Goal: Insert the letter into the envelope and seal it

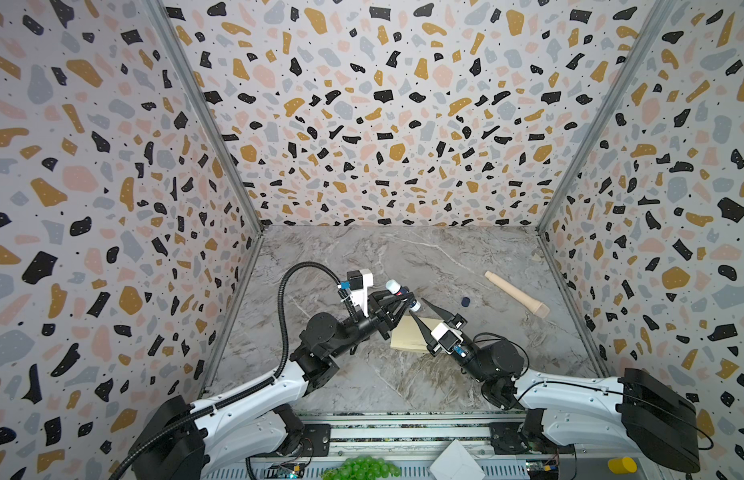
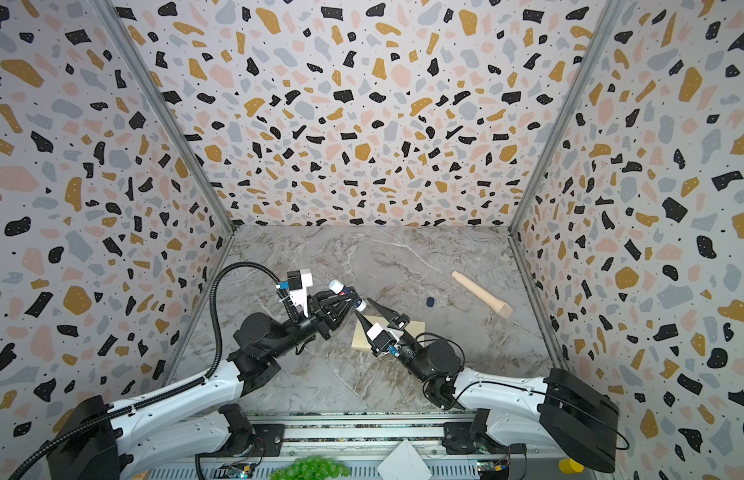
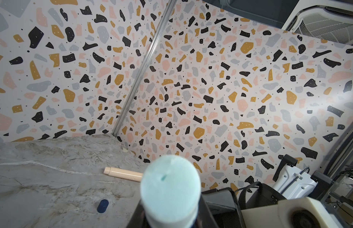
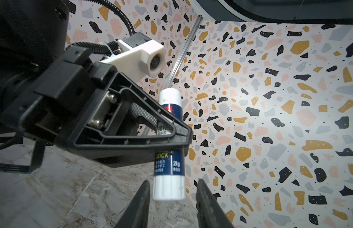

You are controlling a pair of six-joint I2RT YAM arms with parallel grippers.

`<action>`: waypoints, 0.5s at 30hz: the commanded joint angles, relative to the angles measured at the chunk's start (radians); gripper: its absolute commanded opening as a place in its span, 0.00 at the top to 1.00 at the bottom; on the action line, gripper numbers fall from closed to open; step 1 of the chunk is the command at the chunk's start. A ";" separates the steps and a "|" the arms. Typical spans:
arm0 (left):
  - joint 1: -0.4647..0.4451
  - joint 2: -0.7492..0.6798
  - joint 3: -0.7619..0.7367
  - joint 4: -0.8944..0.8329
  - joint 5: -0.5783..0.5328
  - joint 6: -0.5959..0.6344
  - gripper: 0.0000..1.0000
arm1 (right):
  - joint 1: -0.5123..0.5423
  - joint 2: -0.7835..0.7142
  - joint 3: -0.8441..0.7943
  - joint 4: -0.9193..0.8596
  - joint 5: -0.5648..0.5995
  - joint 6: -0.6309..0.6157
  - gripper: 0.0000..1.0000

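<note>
The cream envelope (image 1: 404,338) (image 2: 361,340) lies flat on the marble table, partly under my right arm. The letter is out of view. My left gripper (image 1: 405,297) (image 2: 349,297) (image 4: 177,136) is shut on a blue and white glue stick (image 1: 397,289) (image 2: 346,292) (image 4: 169,158), held above the envelope's far corner. In the left wrist view the stick's pale end (image 3: 170,189) fills the space over the jaws. My right gripper (image 1: 417,308) (image 2: 363,306) (image 4: 172,183) is open, its two fingers standing either side of the stick's white end with small gaps.
A beige wooden handle (image 1: 515,294) (image 2: 480,293) (image 3: 122,173) lies at the back right. A small dark blue cap (image 1: 466,301) (image 2: 431,302) (image 3: 102,205) sits between it and the grippers. Off the front edge are green grapes (image 1: 364,467), a white folded paper (image 1: 455,461) and a yellow object (image 1: 621,464). Patterned walls enclose three sides.
</note>
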 commanded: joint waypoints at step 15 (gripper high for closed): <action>0.003 -0.005 0.013 0.067 -0.003 -0.004 1.00 | 0.016 0.023 0.048 0.041 0.027 0.002 0.76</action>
